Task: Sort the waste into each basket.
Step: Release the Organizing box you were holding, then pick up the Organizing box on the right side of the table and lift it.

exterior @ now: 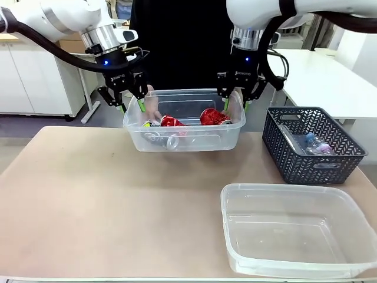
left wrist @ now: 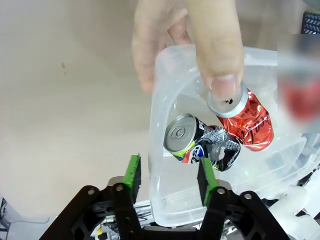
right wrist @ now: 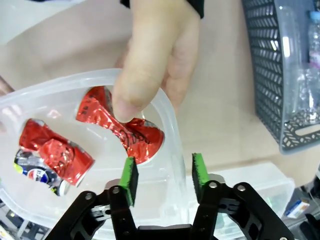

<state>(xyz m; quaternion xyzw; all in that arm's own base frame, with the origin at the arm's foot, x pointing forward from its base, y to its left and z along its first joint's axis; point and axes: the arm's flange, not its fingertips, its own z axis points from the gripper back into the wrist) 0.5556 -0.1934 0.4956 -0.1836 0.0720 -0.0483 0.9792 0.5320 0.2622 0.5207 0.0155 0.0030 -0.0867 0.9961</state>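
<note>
A clear basket [exterior: 233, 131] is held up in the air at the table's far edge with two crushed red cans [exterior: 172, 121] [exterior: 213, 117] and a blue-silver can [exterior: 154, 135] inside. My left gripper [exterior: 132, 108] straddles its left rim, open, pads clear of the wall. In the left wrist view the left gripper [left wrist: 170, 172] has the basket wall [left wrist: 160, 100] between its fingers, above the blue-silver can [left wrist: 200, 145]. My right gripper [exterior: 237, 106] straddles the right rim, also open [right wrist: 164, 177]. The person's hands [left wrist: 200, 40] [right wrist: 155, 60] grip both rims. A second clear basket [exterior: 227, 194] stands empty at the front right.
A dark grey lattice basket [exterior: 294, 159] at the right holds a clear bottle [exterior: 318, 144] and other clear plastic. The person stands right behind the far basket. Bare tabletop spreads across the left and middle.
</note>
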